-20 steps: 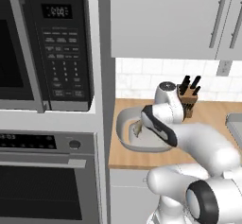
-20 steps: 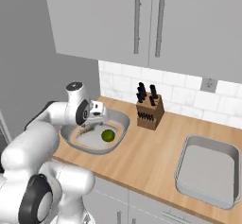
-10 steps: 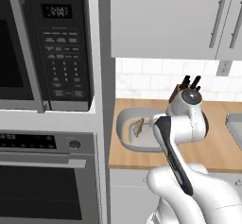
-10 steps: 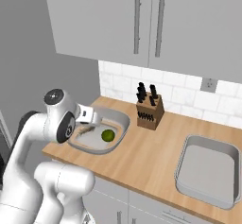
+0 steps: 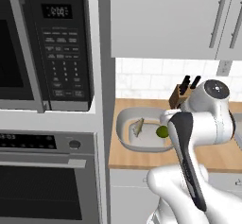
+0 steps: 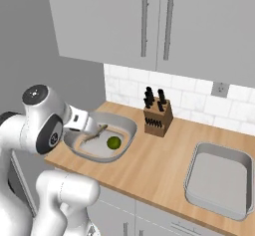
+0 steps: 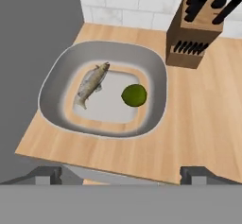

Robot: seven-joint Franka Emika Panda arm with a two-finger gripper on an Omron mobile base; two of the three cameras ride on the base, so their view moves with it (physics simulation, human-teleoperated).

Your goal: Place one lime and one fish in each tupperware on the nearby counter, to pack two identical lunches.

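A light-grey tupperware (image 7: pixel 158 95) sits on the wooden counter (image 7: pixel 203 109) near its left end. Inside it lie one grey-brown fish (image 7: pixel 92 82) on the left and one dark green lime (image 7: pixel 134 95) on the right, a little apart. My gripper (image 7: pixel 122 175) hangs above the counter's front edge and looks down on the tub. It is open, its fingertips (image 7: pixel 47 173) stand wide apart and nothing is between them. The right base view shows the same tupperware (image 6: pixel 127 123) with fish (image 6: pixel 95 133) and lime (image 6: pixel 114 142). The left base view shows lime (image 5: pixel 162 131) and fish (image 5: pixel 138 126), partly behind my arm.
A wooden knife block (image 7: pixel 196 29) stands just behind and right of the tub, against the tile wall. A second wide grey tub (image 6: pixel 219 180) lies at the counter's right end, with nothing in it. A microwave (image 5: pixel 47 48) and an oven (image 5: pixel 47 180) fill the tall cabinet to the left.
My arm has drawn back and risen from over the tub toward the counter's front edge. The gripper stayed open. Fish and lime have not moved.
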